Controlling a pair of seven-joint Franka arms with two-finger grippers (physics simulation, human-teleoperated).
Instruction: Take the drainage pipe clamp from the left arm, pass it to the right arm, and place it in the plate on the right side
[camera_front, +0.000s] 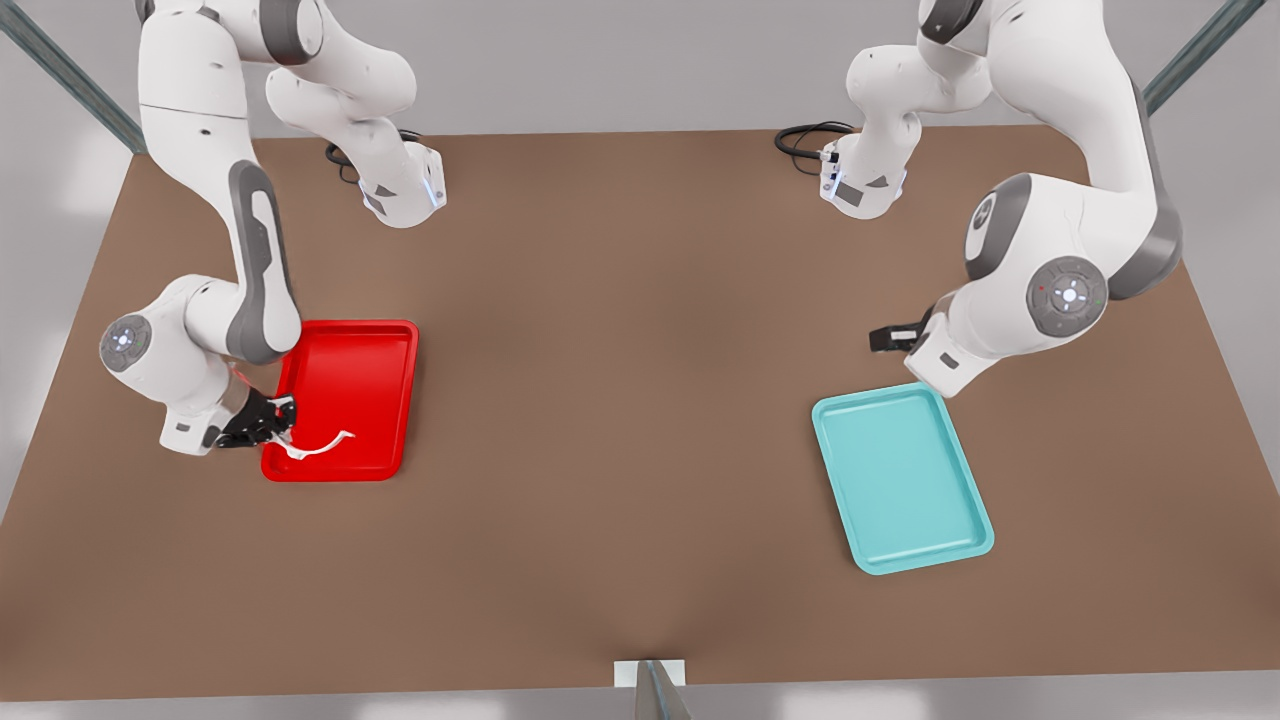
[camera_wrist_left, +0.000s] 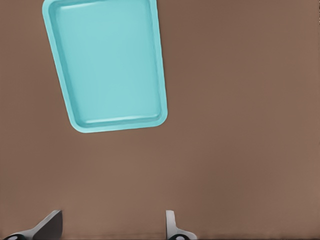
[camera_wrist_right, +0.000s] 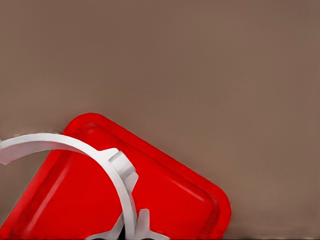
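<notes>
White plastic, the drainage pipe clamp (camera_front: 318, 445) is pinched at one end between the fingers of the right gripper (camera_front: 283, 420), its curved strap reaching out over the near corner of the red plate (camera_front: 370, 370); whether it touches the plate floor cannot be told. In the right wrist view the clamp (camera_wrist_right: 107, 165) arcs across the plate (camera_wrist_right: 175, 200), clasped by the fingertips (camera_wrist_right: 142, 227). The plate lies on the brown table (camera_front: 620, 400) at the front view's left. At the front view's right, the left gripper (camera_front: 885, 338) waits above the table, just beside the far end of a teal tray (camera_front: 900, 478). In the left wrist view its fingers (camera_wrist_left: 50, 225) stand spread apart, holding nothing, with the teal tray (camera_wrist_left: 107, 65) beyond.
</notes>
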